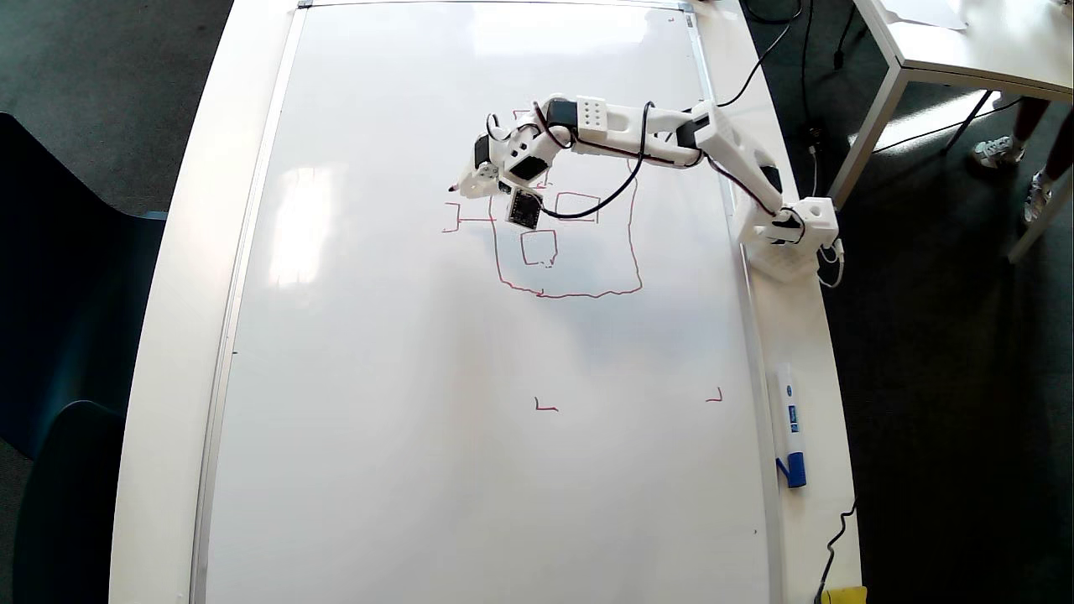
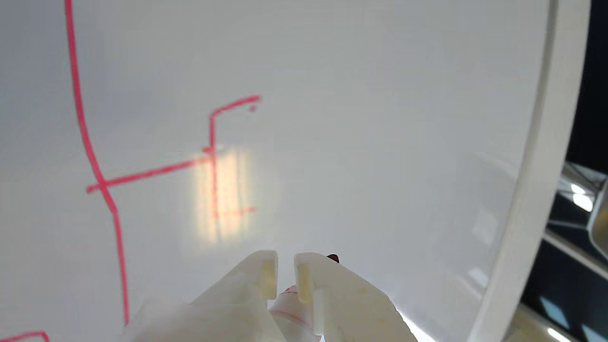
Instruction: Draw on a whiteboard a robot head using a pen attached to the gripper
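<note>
The whiteboard (image 1: 403, 436) lies flat and fills most of the overhead view. On it is the red robot head (image 1: 570, 294): a wobbly outline with small rectangles inside, partly hidden under the arm, and a stick with a bracket (image 1: 457, 218) on its left side. My gripper (image 1: 474, 180) hangs just above and left of that bracket, shut on the pen (image 1: 456, 186). In the wrist view the whiteboard (image 2: 380, 118) shows the outline's edge (image 2: 90, 156) and the stick (image 2: 152, 173). The gripper (image 2: 285, 273) enters from below, with the pen (image 2: 333, 258) red tip beside it. Contact with the board is unclear.
A white marker with a blue cap (image 1: 791, 432) lies on the table strip right of the board. Small red corner marks (image 1: 545, 407) sit lower down. The arm's base (image 1: 793, 226) is at the board's right edge. A white table with legs (image 1: 923, 59) stands top right.
</note>
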Motion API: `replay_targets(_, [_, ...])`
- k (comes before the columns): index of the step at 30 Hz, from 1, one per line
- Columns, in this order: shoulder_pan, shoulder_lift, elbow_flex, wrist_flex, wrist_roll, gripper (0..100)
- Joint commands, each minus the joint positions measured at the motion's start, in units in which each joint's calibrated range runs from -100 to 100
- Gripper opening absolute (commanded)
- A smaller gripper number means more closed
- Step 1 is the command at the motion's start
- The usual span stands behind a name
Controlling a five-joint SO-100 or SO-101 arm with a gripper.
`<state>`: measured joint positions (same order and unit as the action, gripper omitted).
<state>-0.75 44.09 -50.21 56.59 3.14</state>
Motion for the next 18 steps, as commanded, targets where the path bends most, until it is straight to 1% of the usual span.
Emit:
replay_targets(1, [0.35, 1.07, -3.13, -0.55, -0.41, 1])
replay_targets(6, [1.16, 7.36, -11.12, -0.12, -0.36, 1])
replay_targets(18, [1.82, 9.87, -11.03, 0.32, -0.62, 1])
